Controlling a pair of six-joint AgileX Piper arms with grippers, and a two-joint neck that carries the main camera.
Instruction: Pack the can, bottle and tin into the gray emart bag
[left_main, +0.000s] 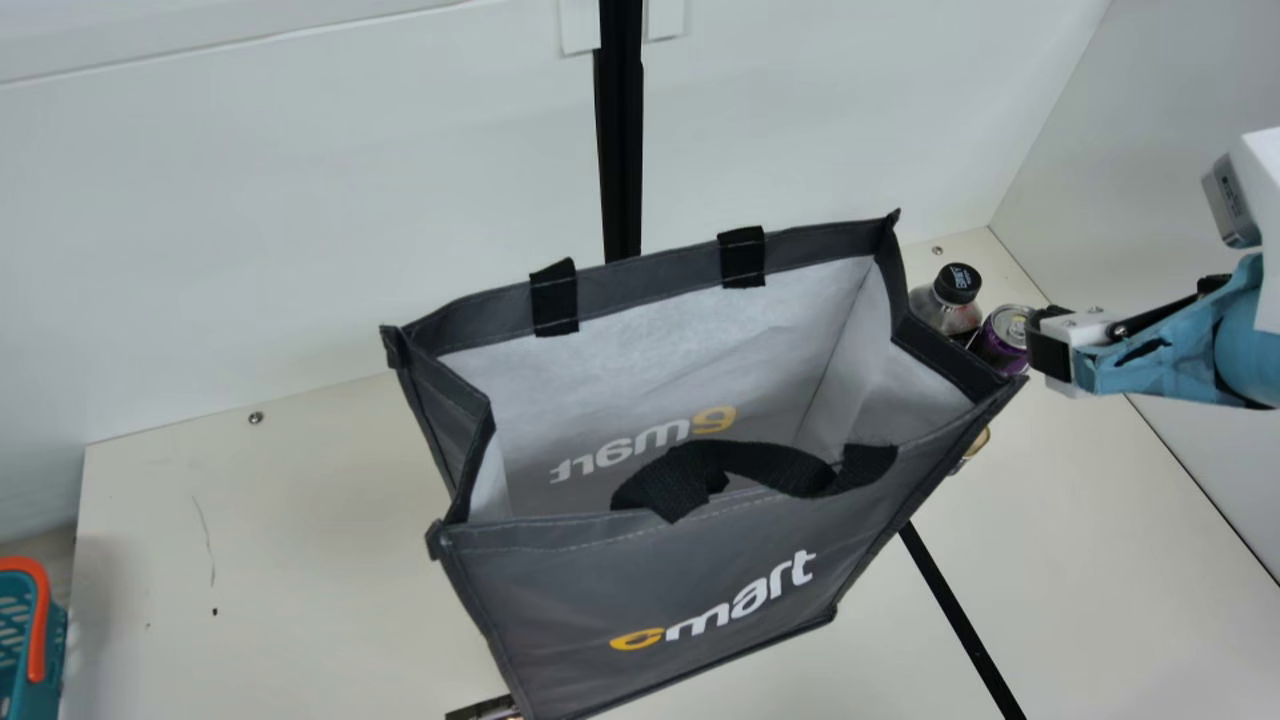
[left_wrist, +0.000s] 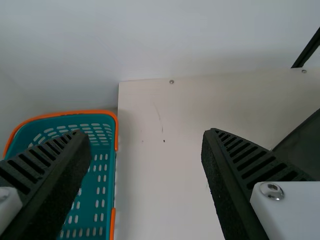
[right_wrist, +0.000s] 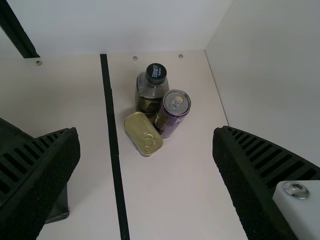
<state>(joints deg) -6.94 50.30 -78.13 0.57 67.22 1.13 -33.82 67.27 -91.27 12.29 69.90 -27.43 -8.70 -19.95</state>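
Over the right side of the tabletop, right end effector (left_main: 1046, 345) near the goods in the main view. In the right wrist view, the same right end effector (right_wrist: 146, 135) with its two black ribbed fingers spread wide apart. Just ahead of that gap, on the cream tabletop (left_main: 250, 560), an upright clear bottle (right_wrist: 151, 90) with black cap and dark contents. Close beside it, an upright purple metal can (right_wrist: 172, 117) with silver top. At the foot of both, a flat gold metal tin (right_wrist: 142, 132) with rounded corners, lying ring-pull side up. All three outside the bag, to its right in the main view. Between them and the bag, a long black strip (right_wrist: 112, 140). Then the large gray fabric emart bag (left_main: 560, 610), upright, mouth open, pale inside, with a black webbing handle (left_main: 780, 465) flopped over the near rim. Farther left, in the left wrist view, left end effector (left_wrist: 146, 134), likewise with fingers well apart. Past the tabletop's left edge, a teal plastic basket (left_wrist: 102, 172) with orange trim.
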